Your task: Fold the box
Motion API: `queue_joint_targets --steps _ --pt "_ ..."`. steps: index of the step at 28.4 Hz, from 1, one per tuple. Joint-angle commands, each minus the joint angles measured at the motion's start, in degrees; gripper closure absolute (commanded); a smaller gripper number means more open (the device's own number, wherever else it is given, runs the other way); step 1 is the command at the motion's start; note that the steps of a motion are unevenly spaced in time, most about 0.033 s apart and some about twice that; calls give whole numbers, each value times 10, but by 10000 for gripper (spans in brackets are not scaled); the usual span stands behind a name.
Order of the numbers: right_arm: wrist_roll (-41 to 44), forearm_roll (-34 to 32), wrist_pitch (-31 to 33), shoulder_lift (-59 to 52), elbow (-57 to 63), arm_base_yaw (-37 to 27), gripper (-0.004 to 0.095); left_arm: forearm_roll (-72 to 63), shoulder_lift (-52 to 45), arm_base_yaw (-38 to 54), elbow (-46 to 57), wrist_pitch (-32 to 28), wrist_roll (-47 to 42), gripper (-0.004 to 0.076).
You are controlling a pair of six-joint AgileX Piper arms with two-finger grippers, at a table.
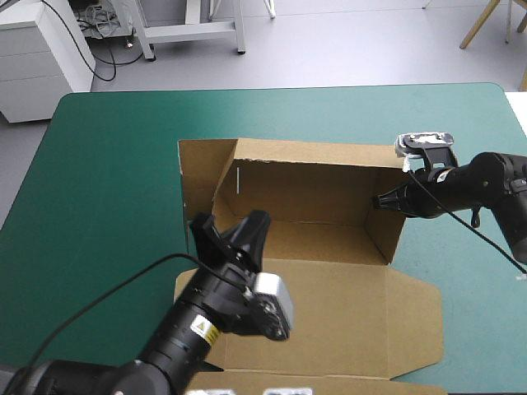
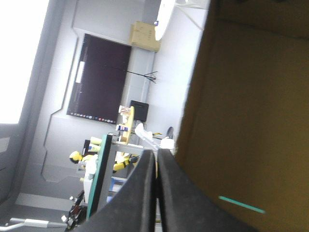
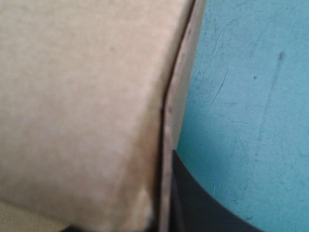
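The brown box (image 1: 329, 317) lies in the middle of the table. Its back wall (image 1: 313, 185) and right wall (image 1: 385, 234) are raised, the left flap (image 1: 202, 173) leans outward, and the lid lies flat toward the front. My right gripper (image 1: 384, 200) is at the top of the right wall near the back corner. In the right wrist view it (image 3: 166, 164) is shut on that wall's edge (image 3: 169, 111). My left gripper (image 1: 230, 232) hovers over the box's left front part. In the left wrist view it (image 2: 156, 153) is shut, with board (image 2: 246, 125) just beside it.
The teal-green cover (image 1: 99, 206) shows left of the box, beyond its back wall and to its right. The table's far edge runs near the top of the high view. The box's front flap reaches the table's near edge.
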Motion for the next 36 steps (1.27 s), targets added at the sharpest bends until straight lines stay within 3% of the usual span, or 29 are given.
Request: queue_joint_targets --steps 1,3,10,14,16,21,25,29,33,36 --pt "3 6 48 13 -43 1 910 71 -70 90 -15 -76 0 734" --pt "13 7 66 44 -55 1 910 51 -98 198 -26 -162 0 734" --pt "28 11 76 143 -111 1 910 -63 -104 493 -51 -320 0 732" --pt "41 11 70 206 -159 1 910 -229 -79 678 -51 -455 23 707" --pt "54 5 61 234 -178 1 910 -308 -62 748 -51 -490 50 706" --pt "46 3 34 271 -205 4 863 -468 -14 870 -51 -465 122 706" --pt "49 -16 6 272 -208 17 624 -618 10 916 -51 -433 241 706" --pt "49 -17 23 272 -237 21 416 -769 33 942 -51 -389 369 706" --pt "49 -33 89 267 -309 21 395 -829 49 962 -51 -372 389 706" --pt "49 -45 95 253 -350 21 395 -895 59 991 -51 -373 386 706"
